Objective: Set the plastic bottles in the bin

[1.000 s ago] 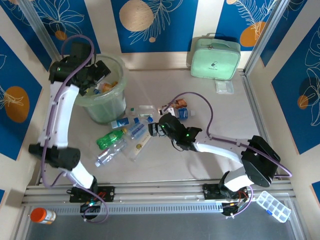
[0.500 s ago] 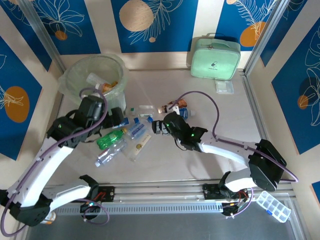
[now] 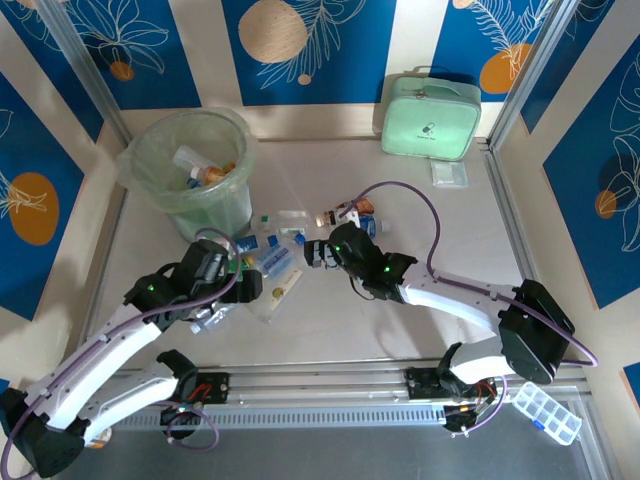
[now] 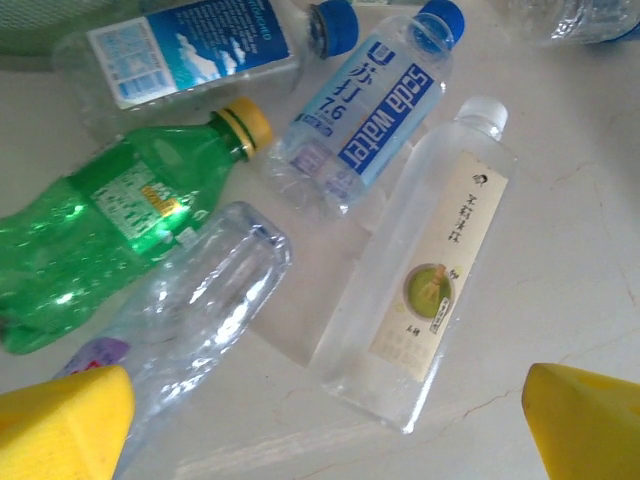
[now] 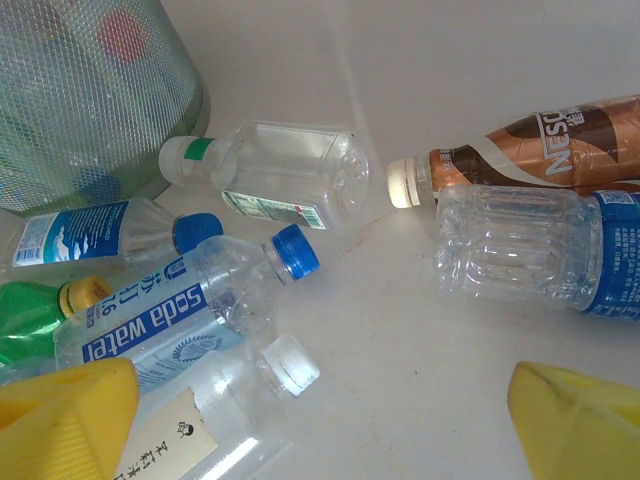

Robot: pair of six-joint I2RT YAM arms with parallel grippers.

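Observation:
The pale-green bin [image 3: 190, 185] stands at the back left with a few bottles inside. Loose plastic bottles lie on the table in front of it. My left gripper [image 3: 237, 287] hovers open just above them. Its view has a green bottle [image 4: 110, 235], a crushed clear bottle [image 4: 205, 305], a "soda water" bottle [image 4: 365, 125] and a square tea-label bottle [image 4: 425, 270] ahead of its yellow fingertips [image 4: 60, 425]. My right gripper [image 3: 313, 255] is open to the right of the pile. Its view takes in a brown bottle [image 5: 540, 145], a blue-label clear bottle [image 5: 515, 250] and the bin's wall [image 5: 90, 90].
A mint-green zippered case [image 3: 430, 118] sits at the back right, with a small clear box [image 3: 449, 173] in front of it. A compartment box [image 3: 546, 411] lies beyond the near rail at the right. Bare tabletop spreads right of the bottles.
My left arm has swung from over the bin down to the bottles on the table, its gripper still open. The right gripper has barely shifted.

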